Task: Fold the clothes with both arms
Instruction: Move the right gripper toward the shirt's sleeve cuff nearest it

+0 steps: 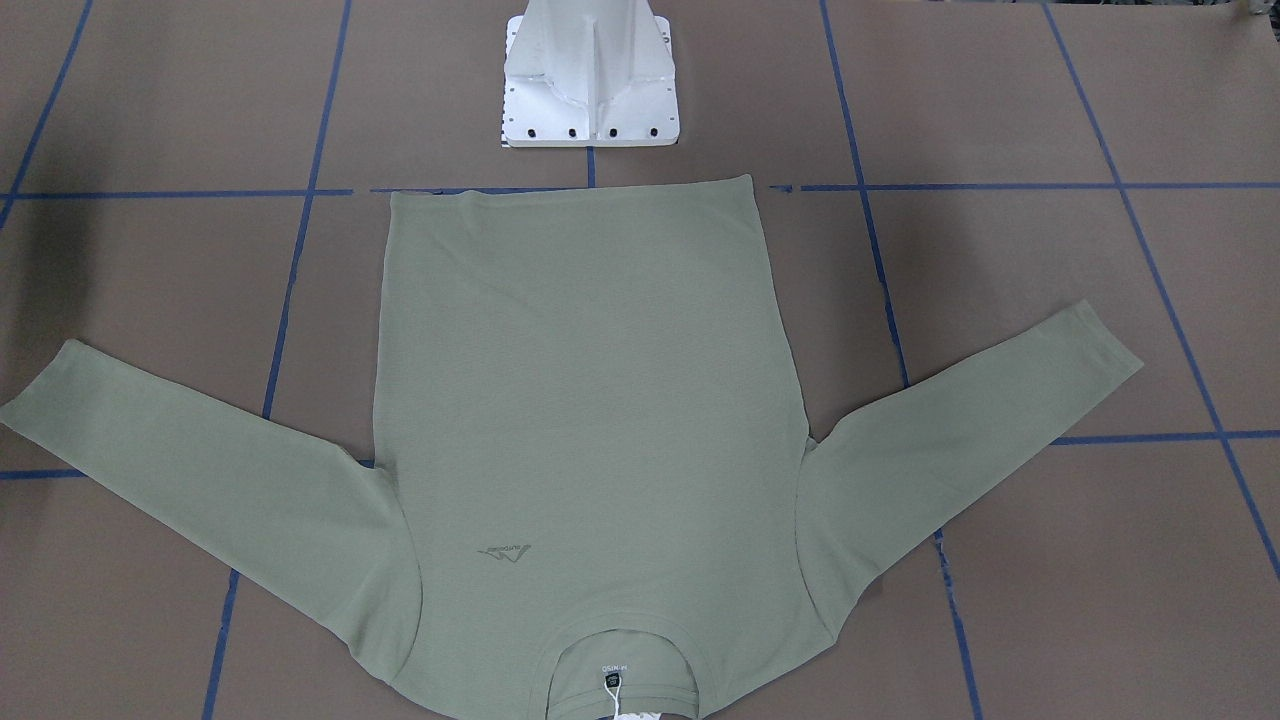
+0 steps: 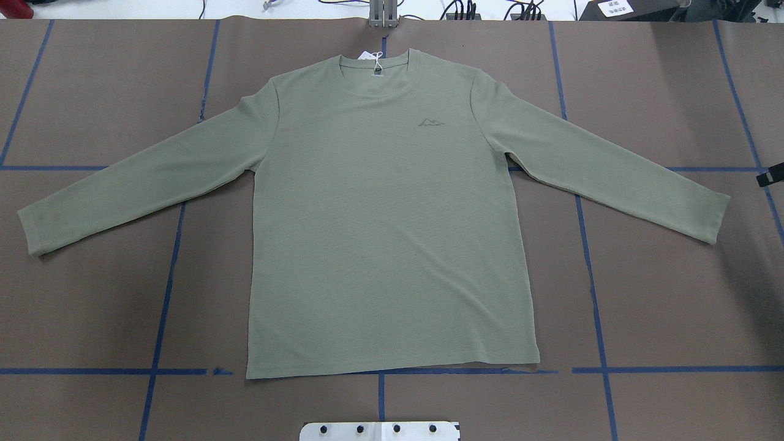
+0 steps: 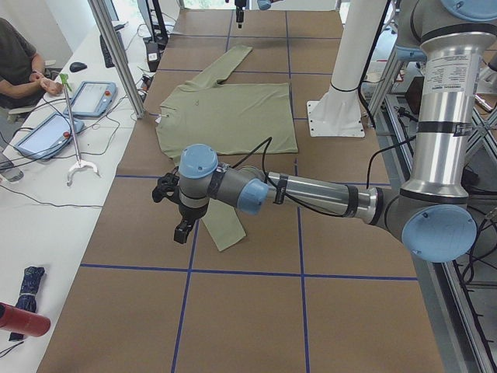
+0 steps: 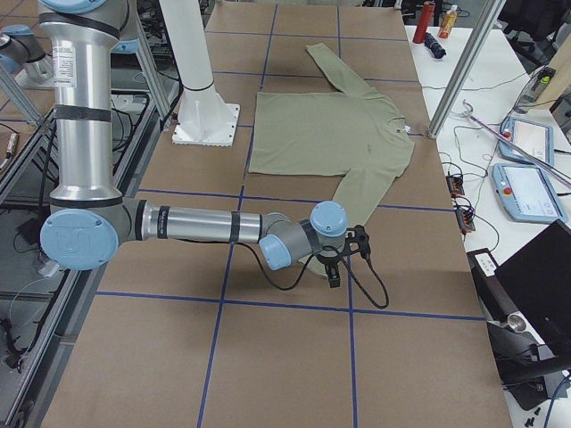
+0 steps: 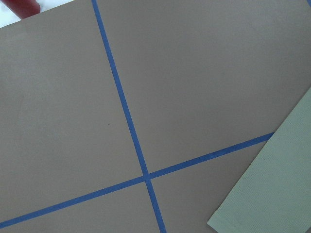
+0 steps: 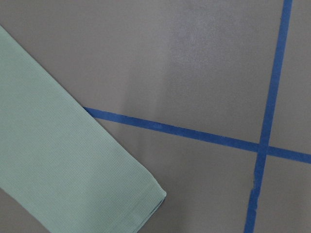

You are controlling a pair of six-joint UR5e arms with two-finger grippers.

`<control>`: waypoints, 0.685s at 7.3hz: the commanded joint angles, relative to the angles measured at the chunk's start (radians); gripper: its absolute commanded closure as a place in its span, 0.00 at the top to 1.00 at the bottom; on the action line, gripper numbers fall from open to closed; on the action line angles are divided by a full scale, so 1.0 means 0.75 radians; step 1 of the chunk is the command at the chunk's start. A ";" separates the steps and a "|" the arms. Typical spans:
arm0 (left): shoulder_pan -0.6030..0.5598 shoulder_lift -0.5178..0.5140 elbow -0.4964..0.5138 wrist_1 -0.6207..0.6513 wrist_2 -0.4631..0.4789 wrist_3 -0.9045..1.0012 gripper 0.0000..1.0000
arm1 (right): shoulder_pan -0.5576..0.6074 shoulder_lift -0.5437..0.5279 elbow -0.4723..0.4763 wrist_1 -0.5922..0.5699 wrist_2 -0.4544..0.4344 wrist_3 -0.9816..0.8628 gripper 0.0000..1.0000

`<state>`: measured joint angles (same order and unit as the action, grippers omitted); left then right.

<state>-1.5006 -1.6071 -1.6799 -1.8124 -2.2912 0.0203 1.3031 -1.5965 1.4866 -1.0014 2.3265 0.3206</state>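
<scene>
So we've got the sage-green shirt (image 2: 392,233) lying flat and face up in the middle of the counter (image 2: 92,306), hem toward the white pedestal (image 1: 590,90), neck with its hang tag (image 2: 375,59) at the far edge; both sleeves are spread out, angled to the sides; the left fingers (image 3: 182,231) hang just beside one cuff, the right fingers (image 4: 334,275) near the other; we honestly can't tell whether either pair is open or closed; blue tape lines (image 2: 587,257) grid the counter.
</scene>
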 commanded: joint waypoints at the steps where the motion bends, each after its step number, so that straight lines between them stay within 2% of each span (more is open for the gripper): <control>1: 0.005 0.005 0.004 -0.005 -0.007 -0.013 1.00 | -0.136 0.016 -0.029 0.091 -0.107 0.178 1.00; 5: 0.005 0.007 0.002 -0.005 -0.005 -0.009 1.00 | -0.259 0.016 -0.033 0.094 -0.112 0.196 1.00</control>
<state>-1.4969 -1.6026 -1.6787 -1.8174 -2.2960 0.0115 1.1343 -1.5842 1.4628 -0.9313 2.2447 0.4637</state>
